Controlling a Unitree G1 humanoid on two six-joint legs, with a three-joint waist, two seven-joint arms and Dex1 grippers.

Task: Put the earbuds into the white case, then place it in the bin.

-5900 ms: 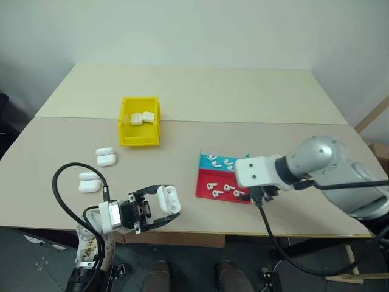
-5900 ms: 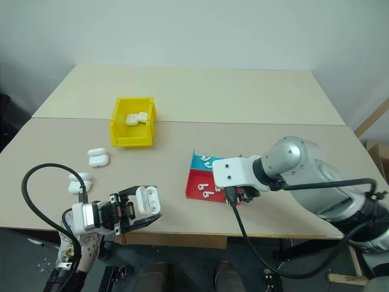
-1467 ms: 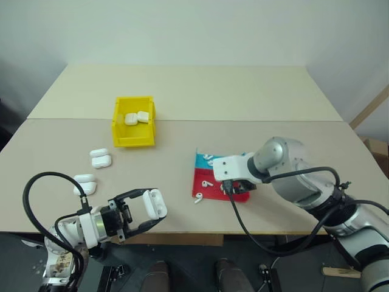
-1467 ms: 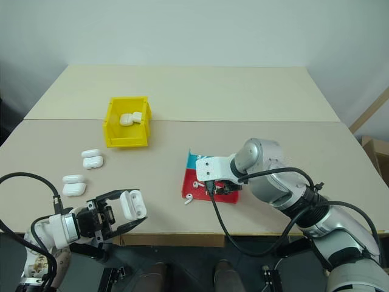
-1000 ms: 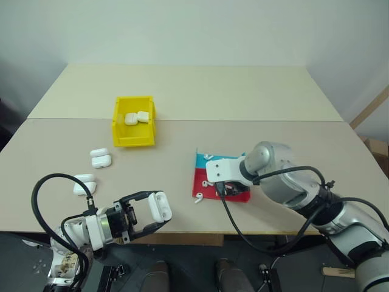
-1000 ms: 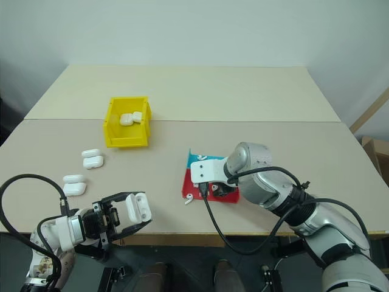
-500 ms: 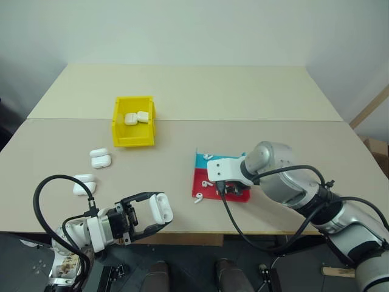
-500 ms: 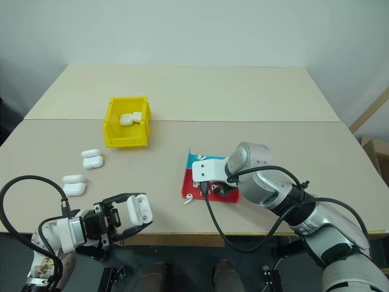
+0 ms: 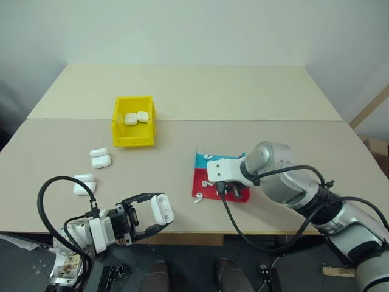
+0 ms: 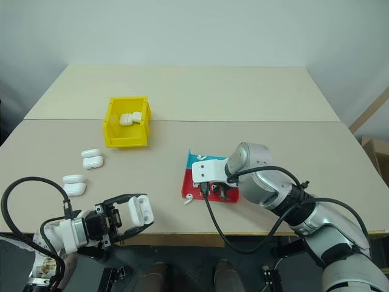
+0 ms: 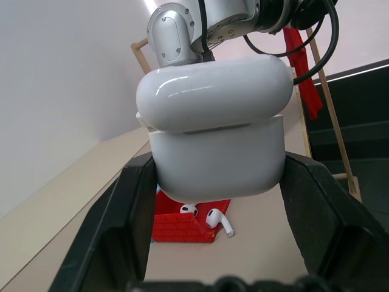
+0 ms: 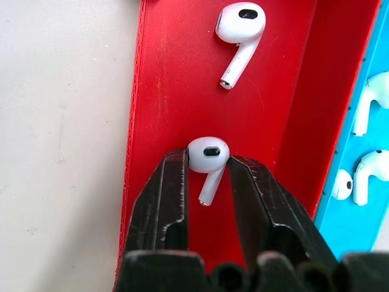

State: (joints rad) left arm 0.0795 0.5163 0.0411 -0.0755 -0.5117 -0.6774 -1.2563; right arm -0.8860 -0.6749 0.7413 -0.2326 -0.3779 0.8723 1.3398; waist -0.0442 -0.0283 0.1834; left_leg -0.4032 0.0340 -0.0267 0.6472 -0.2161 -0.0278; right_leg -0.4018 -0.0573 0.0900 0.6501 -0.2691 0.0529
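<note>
Right tool (image 12: 206, 167) pinches an earbud (image 12: 207, 157) in tray (image 12: 164, 91)

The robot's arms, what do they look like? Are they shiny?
Yes, partly. The right arm has rounded silver-grey metal segments that shine, ending in a white wrist block with a black cable looping off it. The left arm is white and silver with a black cable curling over it. The left gripper and right gripper each have two black fingers.
</note>
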